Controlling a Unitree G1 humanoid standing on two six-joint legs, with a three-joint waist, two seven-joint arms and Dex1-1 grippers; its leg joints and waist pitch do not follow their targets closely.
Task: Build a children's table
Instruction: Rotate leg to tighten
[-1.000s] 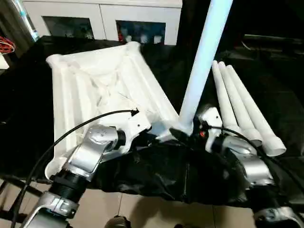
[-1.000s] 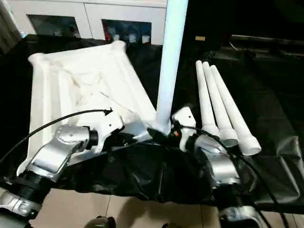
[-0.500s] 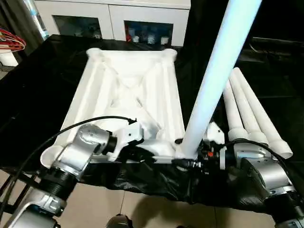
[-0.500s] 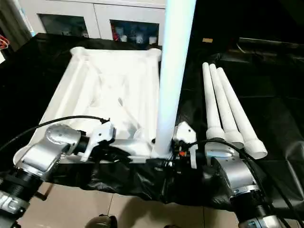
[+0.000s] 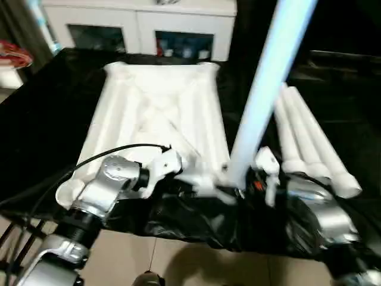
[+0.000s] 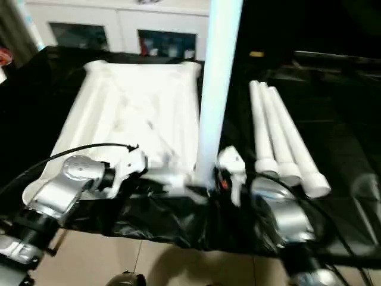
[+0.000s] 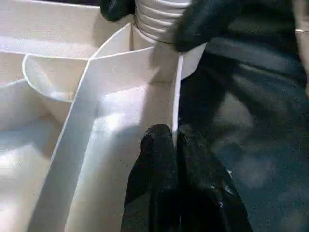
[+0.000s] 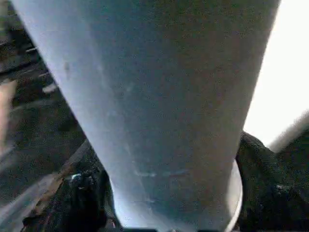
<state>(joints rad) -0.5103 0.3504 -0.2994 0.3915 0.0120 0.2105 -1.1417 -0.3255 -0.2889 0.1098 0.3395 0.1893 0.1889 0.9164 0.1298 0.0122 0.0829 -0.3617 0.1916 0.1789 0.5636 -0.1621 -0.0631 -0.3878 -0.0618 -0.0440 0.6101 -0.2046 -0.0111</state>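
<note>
A black-covered table [image 5: 53, 119] carries the work, with its near edge running just in front of the robot's two arms and bare floor [image 5: 178, 262] below that. The white tabletop [image 5: 161, 119] lies on it upside down, ribs facing up, its far end towards a white cabinet [image 5: 143, 24] with glass doors. Wide stretches of black cover stay free to the left of the tabletop and on the far right.

At the tabletop's near right corner sits a round socket [image 7: 166, 63], and one leg [image 5: 262, 95] stands upright in it, its ribbed lower end seated in the cup and its top running out of view. The right gripper [image 7: 159, 14] has its black fingers on either side of that lower end, clasping the leg just above the socket.

Three spare legs [image 6: 280, 137] lie side by side, touching, to the right of the upright one, flared ends towards the robot.

The left gripper [image 7: 174, 140] is pinched closed on the thin side wall of the tabletop, beside the socket
</note>
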